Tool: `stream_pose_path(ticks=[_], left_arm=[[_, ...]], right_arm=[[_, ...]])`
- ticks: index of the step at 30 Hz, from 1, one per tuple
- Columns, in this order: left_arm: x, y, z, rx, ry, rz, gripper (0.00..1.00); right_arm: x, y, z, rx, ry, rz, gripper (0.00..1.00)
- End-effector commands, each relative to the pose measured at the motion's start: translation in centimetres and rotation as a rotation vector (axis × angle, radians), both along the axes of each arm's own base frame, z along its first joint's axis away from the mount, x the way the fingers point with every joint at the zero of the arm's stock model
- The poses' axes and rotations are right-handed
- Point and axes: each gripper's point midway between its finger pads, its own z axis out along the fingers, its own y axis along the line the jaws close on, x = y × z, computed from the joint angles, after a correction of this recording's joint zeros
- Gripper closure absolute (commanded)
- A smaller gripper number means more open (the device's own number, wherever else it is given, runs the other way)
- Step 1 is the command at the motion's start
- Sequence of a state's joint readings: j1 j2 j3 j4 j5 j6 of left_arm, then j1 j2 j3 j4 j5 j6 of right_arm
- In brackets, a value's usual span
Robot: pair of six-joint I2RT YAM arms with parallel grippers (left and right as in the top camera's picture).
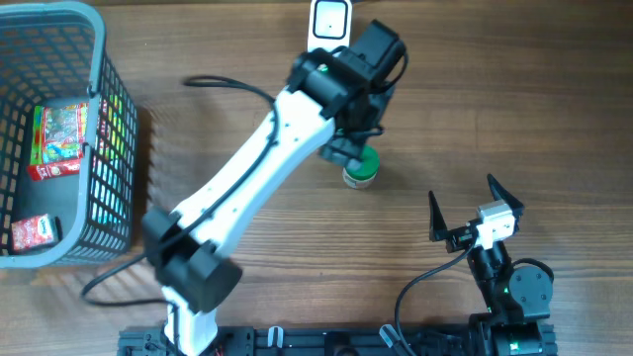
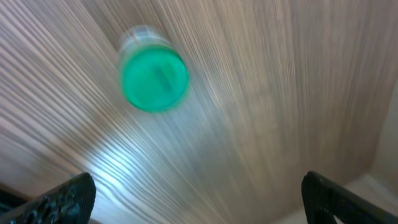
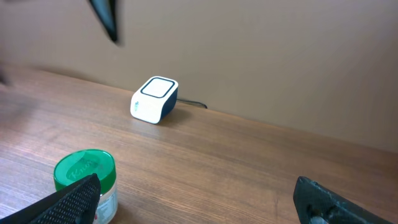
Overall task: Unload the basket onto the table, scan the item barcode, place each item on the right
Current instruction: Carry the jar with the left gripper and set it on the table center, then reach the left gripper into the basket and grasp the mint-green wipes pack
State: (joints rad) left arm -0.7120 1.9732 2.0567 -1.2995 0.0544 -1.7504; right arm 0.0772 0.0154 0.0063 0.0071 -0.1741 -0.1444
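Showed green-lidded jar (image 1: pixel 361 170) upright on the table (image 1: pixel 495 89), at 6 o'clock from white scanner (image 1: pixel 327 22). Hung left gripper (image 2: pixel 199 208) above it, jaws apart, empty. Held right gripper (image 1: pixel 467 203) spread too, at 4 o'clock of jar.

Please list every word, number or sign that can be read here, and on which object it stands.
No text is readable.
Colourful box in the basket: print too small.
Red packet: print too small.
Green jar lid: faint marks, blurred.
Scanner: small mark on its side, illegible.
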Motion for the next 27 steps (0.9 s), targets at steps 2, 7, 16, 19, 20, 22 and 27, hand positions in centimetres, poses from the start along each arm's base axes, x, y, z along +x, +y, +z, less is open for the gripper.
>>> stream_pose_path(ticks=[2,7,16,19,20,22,27], left_arm=[[-0.8,11.4,8.1,0.423,-0.308,-0.071,0.00],[-1.8,21.8,16.4,0.748,-0.536,0.039,0.00],[-7.4,40.9,21.2,0.816,-0.465,0.620,0.00],[-8.5,44.6,19.6,0.806,-0.341,0.622,0.00],[-8.7,45.7,18.8,0.784,-0.301,0.621,0.00],[-8.8,47.7,17.1,0.722,-0.230,0.626,0.00],[-6.8,50.1,12.4,0.478,-0.153,0.506,0.00]], right_arm=[[0.0,-0.2,0.1,-0.010,-0.010,-0.013,0.00],[0.0,-0.2,0.1,-0.010,-0.010,-0.013,0.00],[0.0,-0.2,0.1,-0.010,-0.010,-0.013,0.00],[0.0,-0.2,0.1,-0.010,-0.010,-0.013,0.00],[0.0,-0.2,0.1,-0.010,-0.010,-0.013,0.00],[0.0,-0.2,0.1,-0.010,-0.010,-0.013,0.00],[0.0,-0.2,0.1,-0.010,-0.010,-0.013,0.00]])
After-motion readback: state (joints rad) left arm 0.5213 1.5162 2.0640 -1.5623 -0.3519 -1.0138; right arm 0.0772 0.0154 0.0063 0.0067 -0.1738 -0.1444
